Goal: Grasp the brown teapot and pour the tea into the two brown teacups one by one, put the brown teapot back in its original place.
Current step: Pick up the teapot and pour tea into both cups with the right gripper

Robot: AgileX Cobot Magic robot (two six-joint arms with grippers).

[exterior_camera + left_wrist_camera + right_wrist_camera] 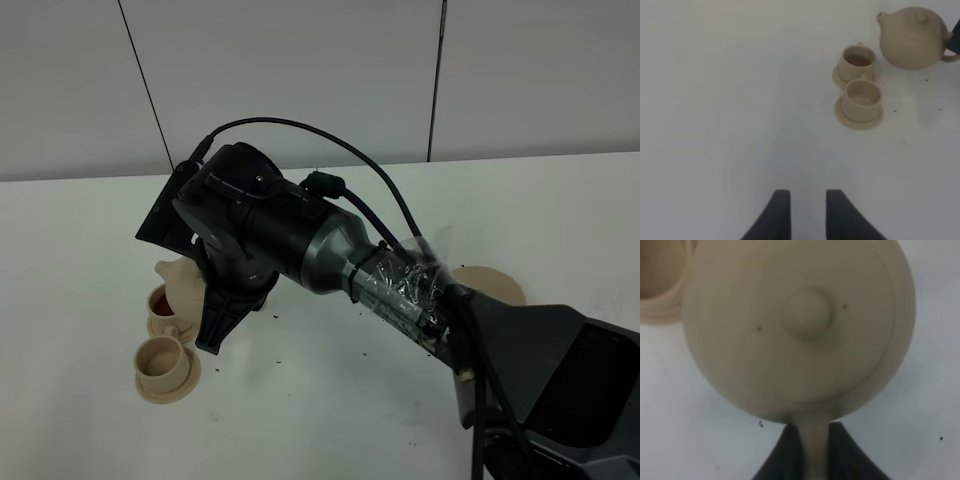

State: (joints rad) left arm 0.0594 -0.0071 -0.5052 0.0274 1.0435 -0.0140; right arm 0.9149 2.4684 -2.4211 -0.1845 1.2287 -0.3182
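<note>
- Brown teapot [912, 37] is upright at the left side of the counter [715, 100], just beside the farther teacup [858, 61], with its spout turned away from both cups; whether its base touches the counter cannot be told.
- The farther teacup shows dark liquid inside. The nearer teacup [861, 96] looks pale and empty. Each sits on its own small saucer, and the two are close together.
- Judged from this, the first pour seems done and the second is the step in hand.
- The next move calls for bringing the spout over the nearer teacup and tilting gently, keeping the stream inside its small rim and clear of the cup already filled.
- The round clay disc [495, 283], where the teapot must return, lies well apart on the right of the counter, partly hidden behind the arm.
- The right gripper [815, 442] reaches across the middle, and its dark fingers pinch the teapot's loop handle [815, 462] between them.
- The left gripper [805, 212] hangs over bare counter with a narrow gap between its fingers, holding nothing.
</note>
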